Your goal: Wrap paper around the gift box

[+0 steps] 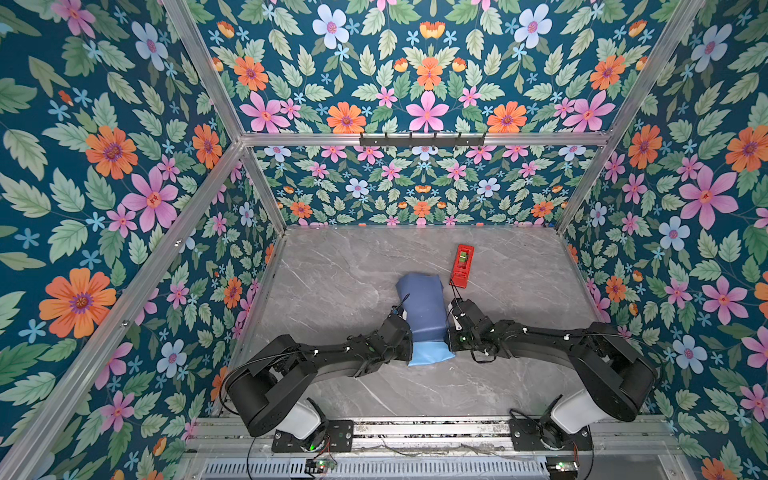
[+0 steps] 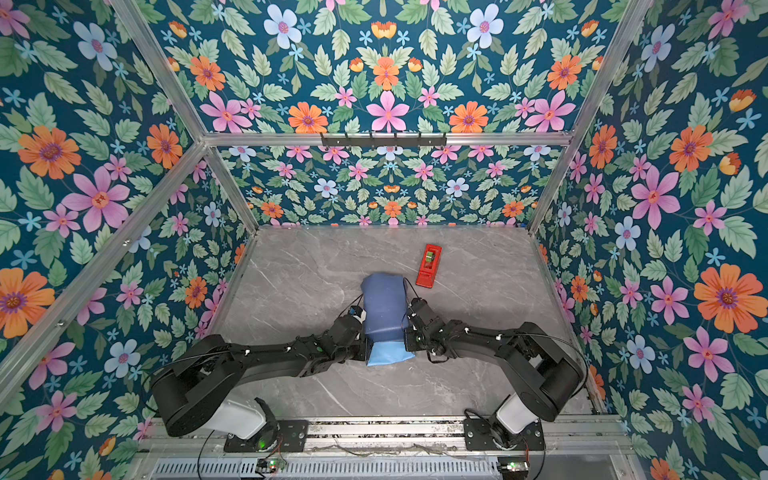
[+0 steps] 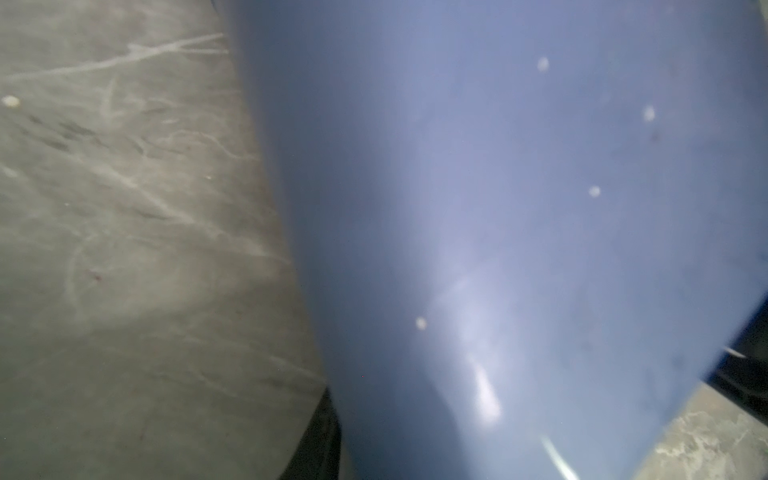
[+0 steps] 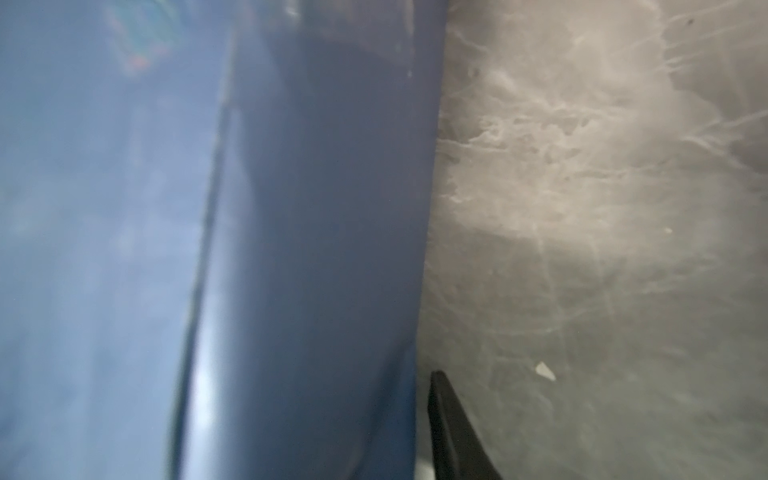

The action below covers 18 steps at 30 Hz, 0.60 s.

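Note:
The paper (image 1: pixel 422 307) (image 2: pixel 384 307) lies folded into a long slate-blue bundle in the middle of the table. A light-blue flap (image 1: pixel 430 353) sticks out at its near end. The gift box is hidden under the paper. My left gripper (image 1: pixel 406 329) presses against the bundle's left side near the front, and my right gripper (image 1: pixel 451 322) against its right side. Each wrist view is filled by the paper (image 3: pixel 498 208) (image 4: pixel 311 249), with only one dark finger (image 3: pixel 322 436) (image 4: pixel 453 432) showing beside its edge. The other finger is covered.
A red tape dispenser (image 1: pixel 462 266) (image 2: pixel 430 266) lies on the grey marble table (image 1: pixel 332 266), just beyond the bundle to the right. Floral walls with aluminium frame bars (image 1: pixel 419 139) enclose the table on three sides. The arm bases sit on a rail (image 1: pixel 415 428) at the front.

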### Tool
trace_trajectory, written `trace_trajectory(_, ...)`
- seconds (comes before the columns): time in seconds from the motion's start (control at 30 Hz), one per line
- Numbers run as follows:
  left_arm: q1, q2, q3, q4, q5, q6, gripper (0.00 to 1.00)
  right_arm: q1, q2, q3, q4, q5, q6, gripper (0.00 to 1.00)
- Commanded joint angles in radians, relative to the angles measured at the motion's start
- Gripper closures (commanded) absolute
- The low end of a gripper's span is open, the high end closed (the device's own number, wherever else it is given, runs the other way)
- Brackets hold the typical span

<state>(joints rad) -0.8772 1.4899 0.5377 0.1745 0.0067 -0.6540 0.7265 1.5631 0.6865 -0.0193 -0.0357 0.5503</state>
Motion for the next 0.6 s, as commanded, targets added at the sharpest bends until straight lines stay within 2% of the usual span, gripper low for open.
trace_trajectory(0.0,-0.003,0.004,0.002,0.005,-0.028,-0.015,0.79,0.008,0.013,0.005,-0.002,0.058,0.029,0.79)
trace_trajectory(0.43,-0.013,0.007,0.008,0.0,-0.053,-0.03,0.87,0.018,0.025,0.02,-0.002,0.086,0.046,0.93)
trace_trajectory(0.57,-0.013,0.012,0.011,0.0,-0.05,-0.031,0.88,0.018,0.025,0.019,-0.003,0.085,0.046,0.91)
